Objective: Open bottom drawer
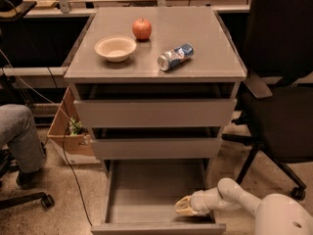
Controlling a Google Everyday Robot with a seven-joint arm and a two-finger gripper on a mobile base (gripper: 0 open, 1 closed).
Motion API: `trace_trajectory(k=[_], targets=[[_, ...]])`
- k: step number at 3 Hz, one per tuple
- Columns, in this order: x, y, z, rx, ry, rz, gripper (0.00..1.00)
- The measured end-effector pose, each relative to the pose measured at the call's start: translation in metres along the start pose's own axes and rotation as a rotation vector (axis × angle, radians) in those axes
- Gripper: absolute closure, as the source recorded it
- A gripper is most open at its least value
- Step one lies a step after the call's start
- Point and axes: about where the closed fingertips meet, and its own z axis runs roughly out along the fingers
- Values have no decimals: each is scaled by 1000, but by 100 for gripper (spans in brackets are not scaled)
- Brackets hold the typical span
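1 view: high, facing cabinet (pixel 208 65) front, tilted down; end effector (pixel 182 207) inside bottom drawer (pixel 144 192).
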Motion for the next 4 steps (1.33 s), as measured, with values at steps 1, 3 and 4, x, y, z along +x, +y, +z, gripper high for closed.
trace_trajectory(k=[1, 3, 4], targets=[[-8, -13, -54, 125, 2, -42, 100], [-46, -37, -157, 335, 95, -181, 100], [-68, -40, -182, 398, 140, -243, 100]])
